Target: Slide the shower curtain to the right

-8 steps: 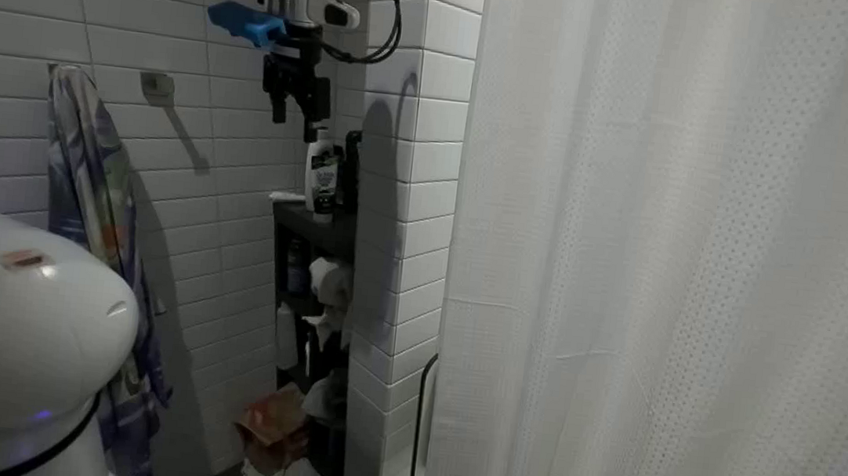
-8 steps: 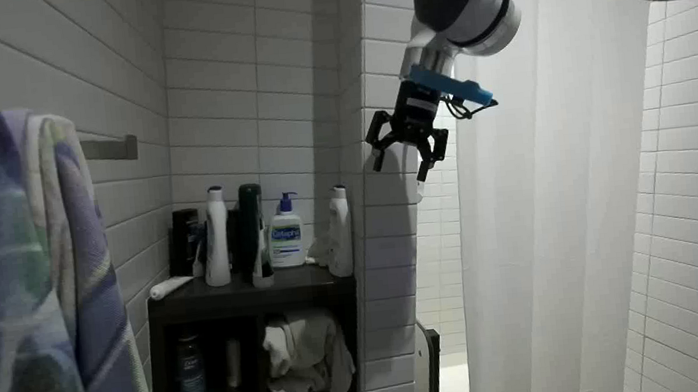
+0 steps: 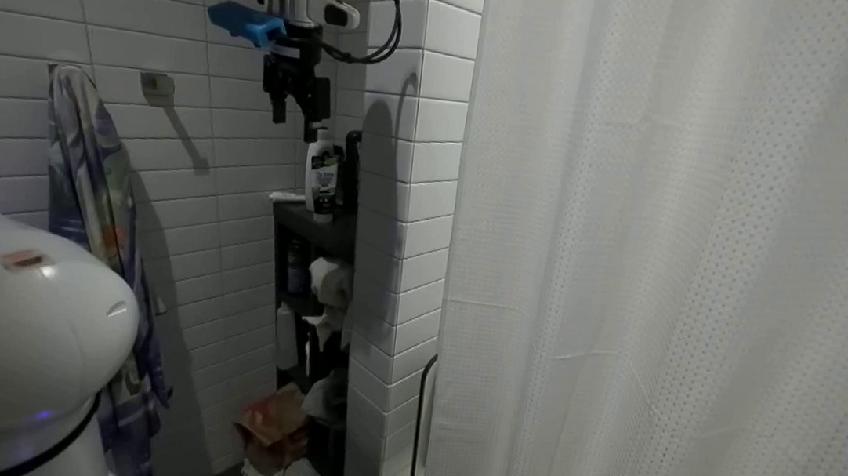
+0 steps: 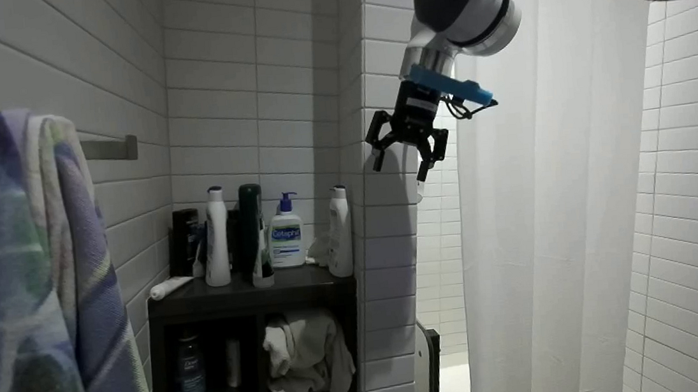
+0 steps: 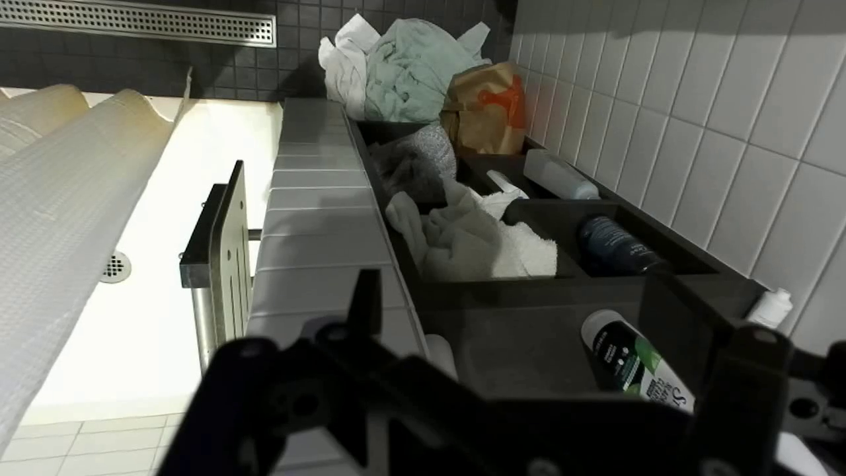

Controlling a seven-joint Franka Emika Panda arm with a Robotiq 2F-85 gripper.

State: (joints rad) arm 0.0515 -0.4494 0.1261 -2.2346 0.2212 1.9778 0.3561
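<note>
White fabric forms the shower curtain, hanging in an exterior view, its long axis upright, beyond the right edge of the bench; the tool hangs above, fingers apart. In an exterior view the shower curtain drops straight down, right of the bench's top right corner. In the wrist view it slants beyond the bench's left edge, wavy hem towards the top.
</note>
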